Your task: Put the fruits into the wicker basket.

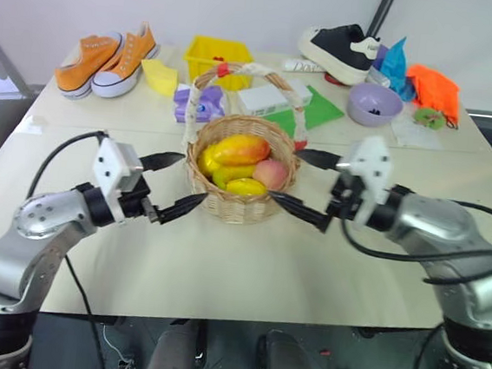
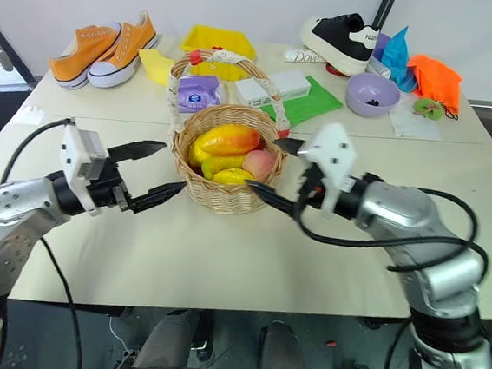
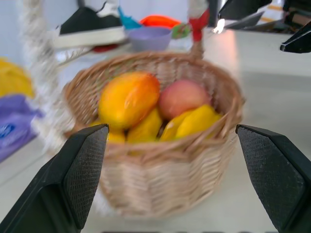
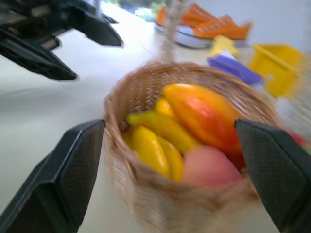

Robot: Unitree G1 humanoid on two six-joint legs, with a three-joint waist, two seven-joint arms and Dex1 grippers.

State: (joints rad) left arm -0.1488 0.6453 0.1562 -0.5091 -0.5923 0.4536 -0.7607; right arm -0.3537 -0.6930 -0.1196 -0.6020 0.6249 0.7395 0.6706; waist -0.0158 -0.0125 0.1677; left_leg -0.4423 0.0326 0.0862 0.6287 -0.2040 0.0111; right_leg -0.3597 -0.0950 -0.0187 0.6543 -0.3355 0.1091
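In the left eye view the wicker basket [image 1: 241, 177] sits at the centre of the tabletop [image 1: 247, 263], holding the mango [image 1: 240, 150], the peach [image 1: 270, 174] and yellow fruits. The left pincer [image 1: 175, 182] stands just left of it and the right pincer [image 1: 305, 186] just right, both spread wide and empty. Orange sneakers [image 1: 109, 62] lie at upper left, a purple bowl [image 1: 374, 103] at upper right. In the left wrist view two black fingers [image 3: 77, 179] stand wide apart, framing the basket from the lower corners. In the right wrist view the fingers [image 4: 68, 179] likewise stand wide apart, one on each side of the basket.
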